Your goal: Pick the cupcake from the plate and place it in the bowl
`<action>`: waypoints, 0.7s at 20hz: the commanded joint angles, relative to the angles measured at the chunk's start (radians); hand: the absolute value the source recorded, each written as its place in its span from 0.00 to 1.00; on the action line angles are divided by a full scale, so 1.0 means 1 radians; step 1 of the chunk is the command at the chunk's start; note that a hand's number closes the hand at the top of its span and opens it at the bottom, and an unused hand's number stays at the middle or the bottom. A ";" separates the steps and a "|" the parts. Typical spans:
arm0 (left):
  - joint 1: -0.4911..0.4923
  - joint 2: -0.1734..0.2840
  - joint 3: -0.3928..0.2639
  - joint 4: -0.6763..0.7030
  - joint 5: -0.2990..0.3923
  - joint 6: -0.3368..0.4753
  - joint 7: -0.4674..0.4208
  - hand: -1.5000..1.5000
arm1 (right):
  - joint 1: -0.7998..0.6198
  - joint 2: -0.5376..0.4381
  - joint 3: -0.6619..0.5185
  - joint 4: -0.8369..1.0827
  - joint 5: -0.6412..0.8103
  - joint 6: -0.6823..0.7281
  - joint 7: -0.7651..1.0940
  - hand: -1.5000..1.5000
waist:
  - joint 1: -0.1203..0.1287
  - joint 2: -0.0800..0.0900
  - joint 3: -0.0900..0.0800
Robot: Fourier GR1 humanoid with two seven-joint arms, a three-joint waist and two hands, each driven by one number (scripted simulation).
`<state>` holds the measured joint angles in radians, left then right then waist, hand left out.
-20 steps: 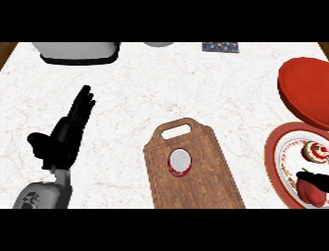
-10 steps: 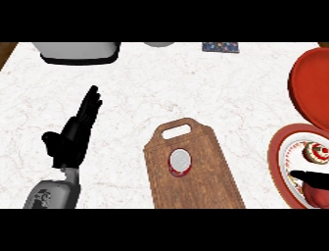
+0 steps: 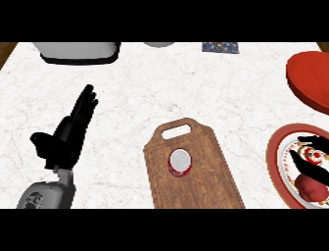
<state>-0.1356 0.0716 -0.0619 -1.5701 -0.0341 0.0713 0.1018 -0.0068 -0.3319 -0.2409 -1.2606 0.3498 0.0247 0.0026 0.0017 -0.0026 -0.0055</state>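
A red-rimmed plate point(image 3: 278, 164) lies at the right edge of the counter. On it sits the cupcake point(image 3: 313, 155), white topping with red dots, and a separate red round item lower down. My right hand point(image 3: 317, 170) comes in from the right edge over the plate, its thumb above the cupcake and a finger across its lower side, still spread rather than curled shut. The red bowl point(image 3: 322, 80) stands farther back on the right, apart from the plate. My left hand point(image 3: 67, 133) rests open at the left, fingers straight and pointing away.
A wooden cutting board point(image 3: 195, 180) with a handle hole lies in the middle, carrying a small red-and-white round object point(image 3: 179, 161). A grey appliance point(image 3: 79, 52) stands at the back left. Next to it along the back edge are a pale round item point(image 3: 158, 44) and a dark patterned item point(image 3: 221, 47).
My right hand has shifted a little up the plate, so thumb and finger now bracket the cupcake. The left hand has barely moved.
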 commanded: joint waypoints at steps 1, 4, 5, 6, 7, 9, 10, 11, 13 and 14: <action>-0.039 -0.027 -0.006 0.062 -0.034 0.024 -0.027 0.50 | -0.019 -0.003 0.044 0.048 0.054 0.004 -0.067 1.00 | -0.003 0.003 0.006; 0.034 -0.016 0.005 0.038 -0.010 -0.009 -0.072 0.50 | 0.009 0.054 0.053 -0.020 0.030 -0.003 -0.042 1.00 | -0.003 0.002 0.005; 0.057 0.008 0.004 -0.052 -0.006 -0.023 0.004 0.50 | -0.020 0.037 0.028 0.034 0.018 -0.002 -0.080 1.00 | 0.000 0.002 0.006; 0.025 0.031 0.048 -0.017 0.017 -0.039 -0.007 0.50 | -0.040 0.041 0.026 0.028 0.005 0.010 -0.053 1.00 | -0.001 0.002 0.005; 0.032 0.013 0.024 -0.067 0.015 -0.032 0.049 0.50 | -0.016 0.031 0.019 0.065 0.010 0.005 -0.131 1.00 | -0.001 0.002 0.006; 0.005 -0.002 0.022 0.013 -0.003 -0.015 -0.012 0.50 | -0.059 0.065 0.080 -0.046 -0.012 0.071 -0.041 1.00 | -0.002 0.002 0.005; -0.035 -0.013 0.014 0.035 -0.037 0.019 -0.002 0.50 | -0.106 0.062 0.092 -0.023 -0.026 0.103 -0.057 1.00 | -0.001 0.003 0.005; 0.030 -0.034 -0.012 0.030 -0.048 0.023 -0.050 0.50 | -0.137 0.098 0.118 -0.044 -0.031 0.108 -0.025 1.00 | 0.004 0.002 0.005; 0.033 -0.011 -0.002 0.028 -0.027 -0.009 -0.032 0.50 | -0.228 0.110 0.155 -0.094 -0.065 0.178 0.026 1.00 | 0.014 0.001 0.004; -0.020 -0.013 0.009 0.019 -0.026 0.005 0.009 0.50 | -0.229 0.113 0.143 -0.078 -0.077 0.173 -0.007 1.00 | 0.004 0.002 0.005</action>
<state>-0.1276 0.0640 -0.0498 -1.5502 -0.0524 0.0669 0.0809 -0.1463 -0.2465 -0.1320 -1.3106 0.3138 0.1366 -0.0219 0.0048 -0.0012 -0.0020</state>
